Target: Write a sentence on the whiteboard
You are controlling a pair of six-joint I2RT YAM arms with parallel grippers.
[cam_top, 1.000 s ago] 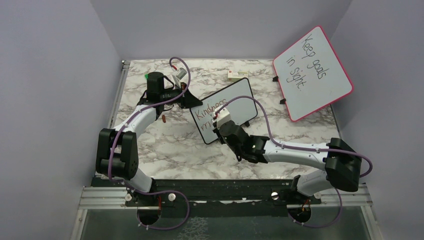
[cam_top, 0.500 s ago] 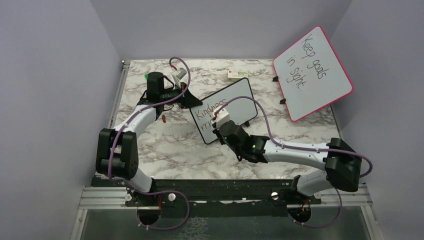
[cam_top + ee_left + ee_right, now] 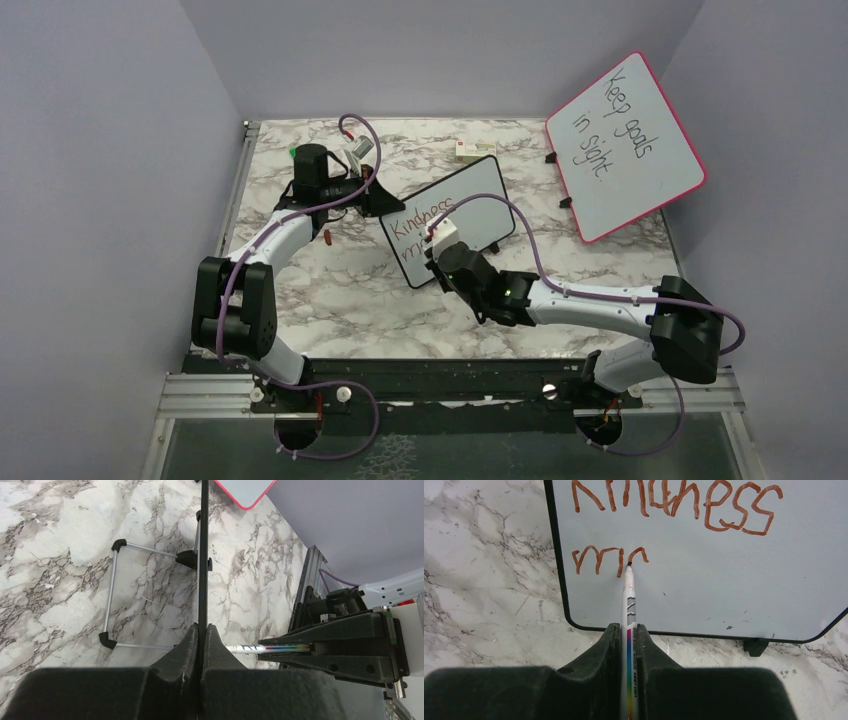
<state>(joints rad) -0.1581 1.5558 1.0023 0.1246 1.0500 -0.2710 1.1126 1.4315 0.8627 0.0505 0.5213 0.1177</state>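
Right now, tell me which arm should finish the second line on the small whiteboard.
Right. The right gripper is shut on the marker, its tip on the whiteboard at the unfinished second line. The left gripper is clamped on the whiteboard's edge, steadying it.

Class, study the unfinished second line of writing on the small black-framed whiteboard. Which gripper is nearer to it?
Right. The right gripper holds a marker whose tip touches the second line; the left gripper clamps the whiteboard at its edge, away from the writing.
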